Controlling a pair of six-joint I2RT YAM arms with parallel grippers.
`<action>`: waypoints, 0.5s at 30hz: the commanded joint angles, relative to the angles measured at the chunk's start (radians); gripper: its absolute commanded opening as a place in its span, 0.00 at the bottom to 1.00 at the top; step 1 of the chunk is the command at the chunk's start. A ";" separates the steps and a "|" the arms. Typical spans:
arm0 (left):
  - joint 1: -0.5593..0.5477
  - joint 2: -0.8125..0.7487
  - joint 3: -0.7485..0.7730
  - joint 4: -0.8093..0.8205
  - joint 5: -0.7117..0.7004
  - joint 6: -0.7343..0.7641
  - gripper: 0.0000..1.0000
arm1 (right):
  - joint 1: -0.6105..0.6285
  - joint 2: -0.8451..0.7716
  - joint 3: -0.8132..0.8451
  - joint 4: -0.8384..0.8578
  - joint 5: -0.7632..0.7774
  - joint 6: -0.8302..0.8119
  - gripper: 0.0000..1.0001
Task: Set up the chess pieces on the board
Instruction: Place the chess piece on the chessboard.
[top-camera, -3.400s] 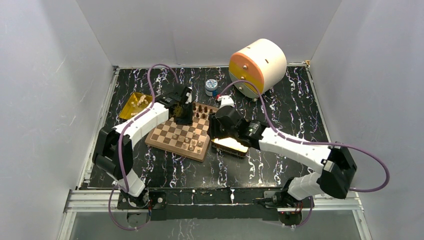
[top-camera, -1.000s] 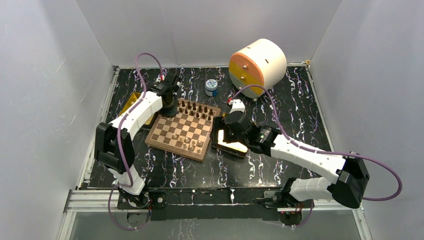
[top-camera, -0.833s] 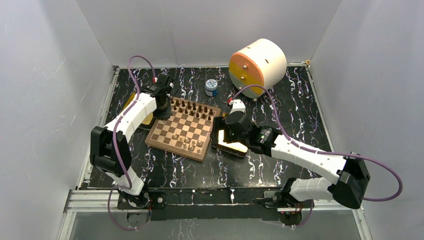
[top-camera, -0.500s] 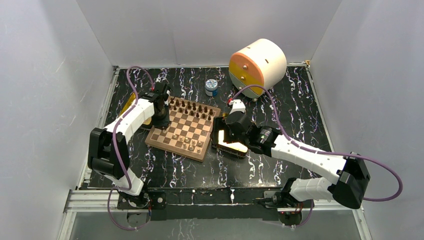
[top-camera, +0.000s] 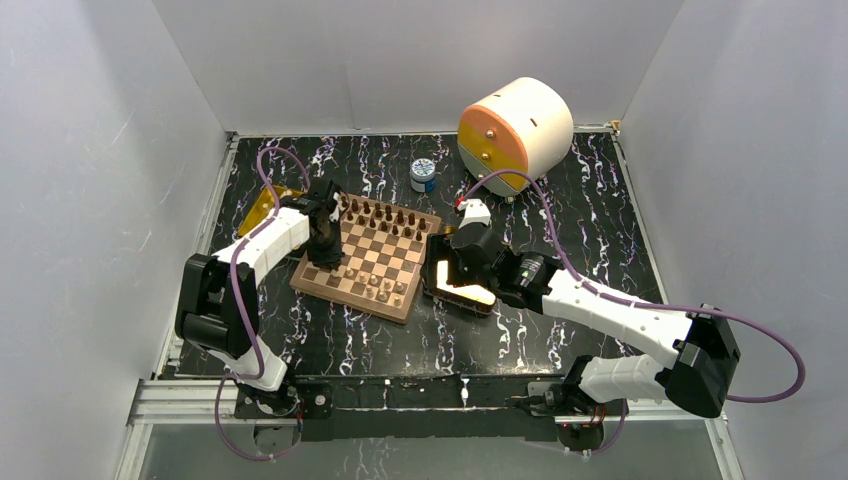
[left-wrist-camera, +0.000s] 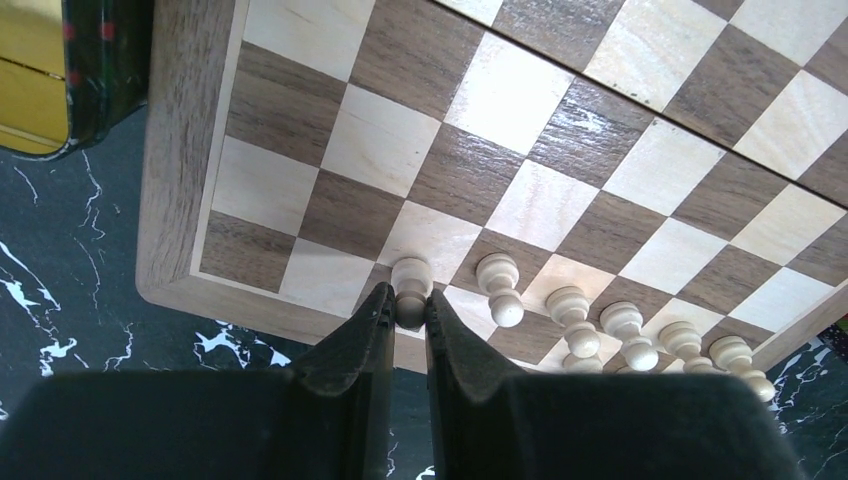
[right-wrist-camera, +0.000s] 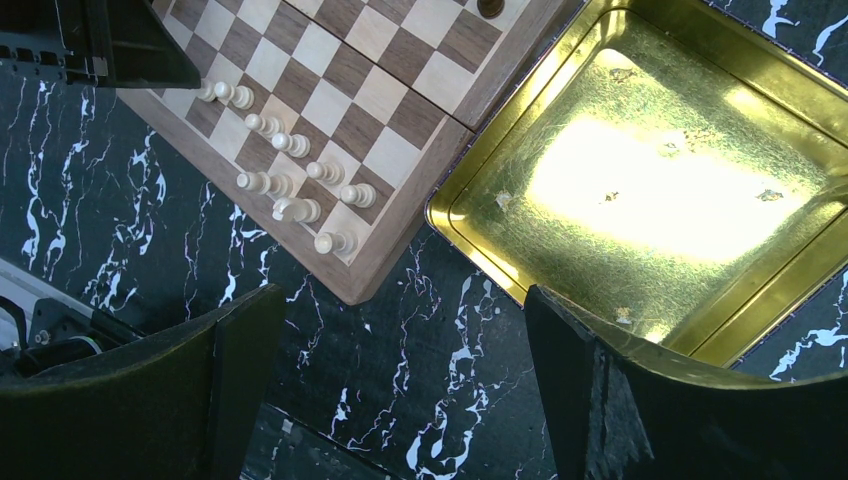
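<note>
We see right claw wide open, holding nothing, hanging over gold tray and near corner of board. Left claw pinches pale pawn at left end of near row. We cannot tell whether pawn touches its square. More pale pieces line up beside it. Dark pieces stand along far edge. Beyond, on desk: small jar, white-orange drum.
</note>
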 joint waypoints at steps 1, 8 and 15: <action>0.006 -0.047 -0.002 0.024 0.013 0.006 0.10 | 0.003 -0.013 0.004 0.016 0.014 -0.002 0.99; 0.006 -0.040 -0.004 0.033 0.010 0.009 0.10 | 0.003 -0.009 0.013 0.016 0.009 -0.001 0.99; 0.007 -0.026 -0.013 0.042 0.020 0.006 0.11 | 0.002 -0.019 0.004 0.011 0.020 0.002 0.99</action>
